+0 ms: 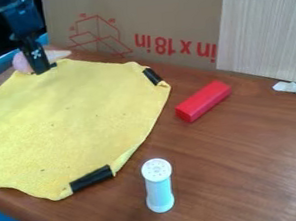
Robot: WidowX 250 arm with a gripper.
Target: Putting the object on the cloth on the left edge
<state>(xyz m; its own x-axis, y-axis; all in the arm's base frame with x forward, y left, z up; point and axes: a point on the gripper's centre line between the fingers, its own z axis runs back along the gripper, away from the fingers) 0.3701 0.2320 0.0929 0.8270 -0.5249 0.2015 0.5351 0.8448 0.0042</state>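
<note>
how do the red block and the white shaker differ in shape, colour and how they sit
The red block is box-shaped with straight edges, while the shaker is round, with small holes in its top. The block is red all over; the shaker has a white top and a pale bluish body. The block lies on a long side, but the shaker stands upright. Both are off the yellow cloth.

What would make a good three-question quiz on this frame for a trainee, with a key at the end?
1. True or false: the red block lies on the yellow cloth.
2. At which edge of the cloth, as pictured, is the gripper? A) lower B) upper C) right
3. Away from the gripper, how many black strips show along the cloth's edge?

Key: 1 false; 2 B; 3 two
</note>
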